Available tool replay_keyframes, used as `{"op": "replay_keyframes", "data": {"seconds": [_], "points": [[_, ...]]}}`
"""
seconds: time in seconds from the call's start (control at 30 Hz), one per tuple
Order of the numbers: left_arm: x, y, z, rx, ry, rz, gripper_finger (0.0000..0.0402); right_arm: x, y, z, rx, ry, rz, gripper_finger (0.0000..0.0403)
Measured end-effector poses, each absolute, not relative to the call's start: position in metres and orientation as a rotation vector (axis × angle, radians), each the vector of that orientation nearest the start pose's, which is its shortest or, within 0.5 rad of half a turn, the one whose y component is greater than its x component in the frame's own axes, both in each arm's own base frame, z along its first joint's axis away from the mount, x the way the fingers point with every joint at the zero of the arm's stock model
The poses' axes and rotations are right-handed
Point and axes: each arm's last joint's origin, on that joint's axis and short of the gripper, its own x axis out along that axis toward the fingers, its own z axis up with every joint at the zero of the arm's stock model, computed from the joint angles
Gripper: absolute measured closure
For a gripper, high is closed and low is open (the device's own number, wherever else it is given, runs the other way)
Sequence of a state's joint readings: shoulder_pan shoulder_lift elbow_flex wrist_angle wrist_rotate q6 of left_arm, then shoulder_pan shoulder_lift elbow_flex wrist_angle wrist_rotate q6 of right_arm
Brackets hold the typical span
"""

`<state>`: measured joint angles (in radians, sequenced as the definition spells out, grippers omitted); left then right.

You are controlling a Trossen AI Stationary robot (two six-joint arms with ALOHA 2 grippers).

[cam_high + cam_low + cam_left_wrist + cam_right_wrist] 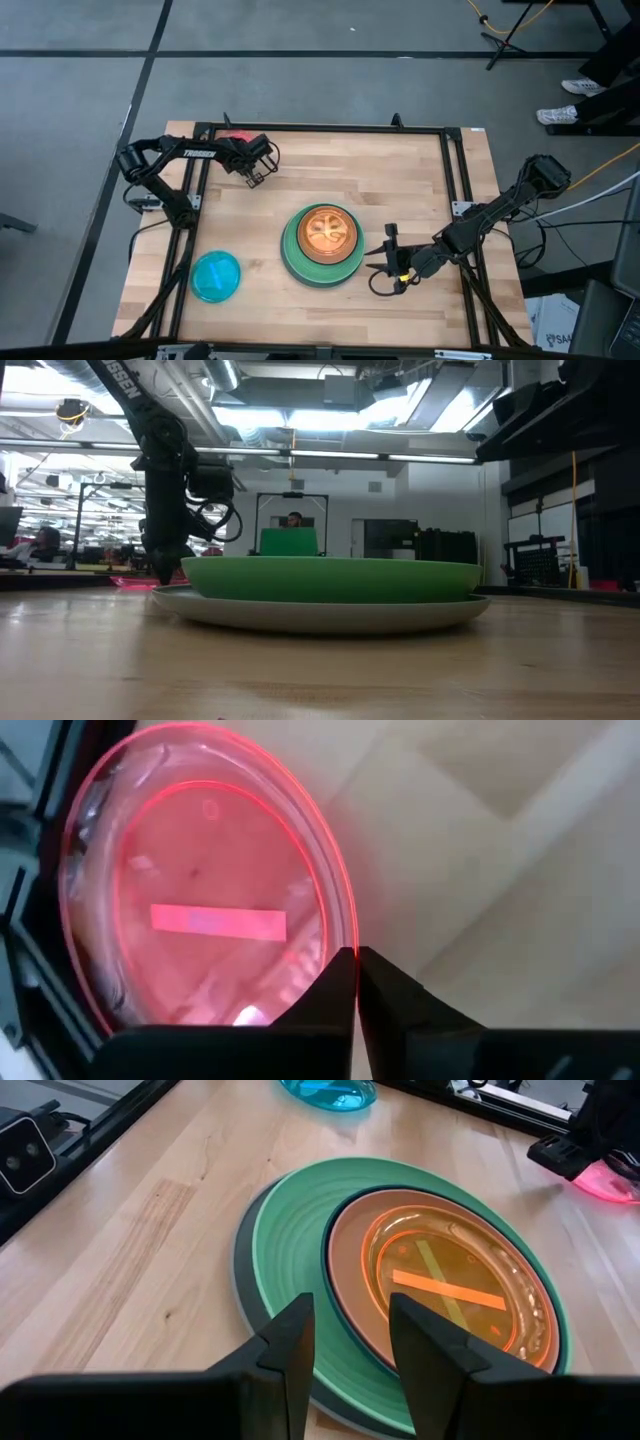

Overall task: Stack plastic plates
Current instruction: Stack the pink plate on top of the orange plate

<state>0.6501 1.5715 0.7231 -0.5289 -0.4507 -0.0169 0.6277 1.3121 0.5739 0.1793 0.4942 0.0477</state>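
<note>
A stack stands mid-table: grey plate (287,262) lowest, then light green (295,240), dark teal, brown, lime and the orange plate (326,233) on top, also seen as the stack (300,1230) and the stack (330,585). The cyan plate (215,276) lies alone near the left front. The translucent pink plate (236,133) sits at the far left edge under my left gripper (245,148), which is shut on it. My right gripper (381,262) is open, just right of the stack, its fingers over the stack's rim (350,1325). A lime plate shows through the orange one. My left gripper (352,970) pinches the pink plate's rim (346,932) between its two shut fingers, reaching down from above. The plate (135,582) sits low at table height. I cannot tell whether it rests on the wood or is lifted.
Black frame rails (190,230) run along the table's left, right and far sides. Bare wood lies between the stack and the pink plate (300,175) and in front of the stack. A person (294,520) sits in the room beyond.
</note>
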Motion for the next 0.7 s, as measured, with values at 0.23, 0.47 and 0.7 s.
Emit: {"op": "replay_keyframes", "data": {"seconds": [0.23, 0.47, 0.7], "points": [[0.201, 0.14, 0.132, -0.05, 1.44, 0.85, 0.04, 0.213, 0.137, 0.189, -0.251, 0.467, 0.105, 0.0279], [0.21, 0.117, 0.131, 0.026, 1.476, 0.764, 0.0401, 0.213, 0.137, 0.189, -0.252, 0.467, 0.101, 0.0278], [0.218, 0.087, 0.131, 0.078, 1.495, 0.704, 0.0401, 0.213, 0.137, 0.189, -0.253, 0.467, 0.098, 0.0279]]}}
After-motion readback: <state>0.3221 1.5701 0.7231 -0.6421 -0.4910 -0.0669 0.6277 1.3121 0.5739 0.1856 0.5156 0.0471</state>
